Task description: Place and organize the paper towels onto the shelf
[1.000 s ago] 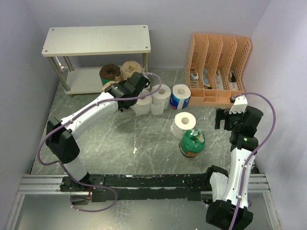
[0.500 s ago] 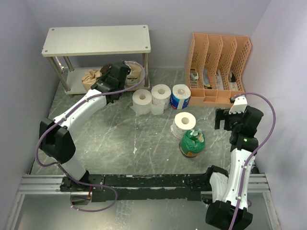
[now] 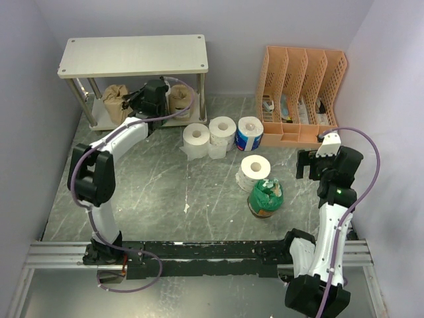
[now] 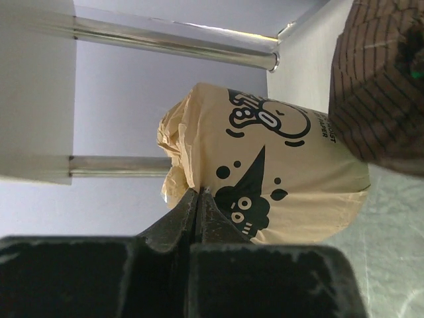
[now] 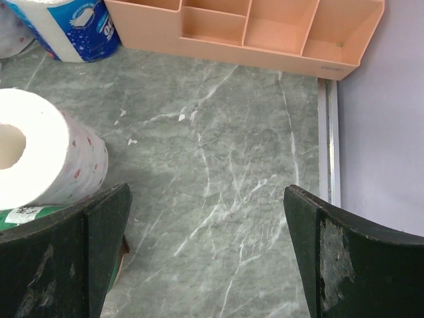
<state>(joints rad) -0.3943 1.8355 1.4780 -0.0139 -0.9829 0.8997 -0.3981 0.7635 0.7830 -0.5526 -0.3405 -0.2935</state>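
Top view: we find the left jaws reaching under the top board of the shelf (image 3: pixel 132 56), just beside a tan roll (image 3: pixel 114 99) on the lower tier. A second tan roll (image 3: pixel 179 99) sits on that tier further right. Not yet shelved, on the worktop (image 3: pixel 152 192), stand a left white roll (image 3: pixel 195 138), a middle white roll (image 3: pixel 222 129), a blue roll (image 3: pixel 250 132), a front white roll (image 3: pixel 255 168) and a green roll (image 3: pixel 265 197), with the organizer (image 3: pixel 305 93) behind. Left wrist view: the jaws are clenched tip to tip against the tan roll's crumpled wrap end, with nothing seen between them. We judge this a nudge into place. It should push low and square, clear of the legs (image 4: pixel 172 43) and the dark brown mass (image 4: pixel 381 79) alongside. Right wrist view: the right jaws are released wide over bare worktop, beside the front white roll.
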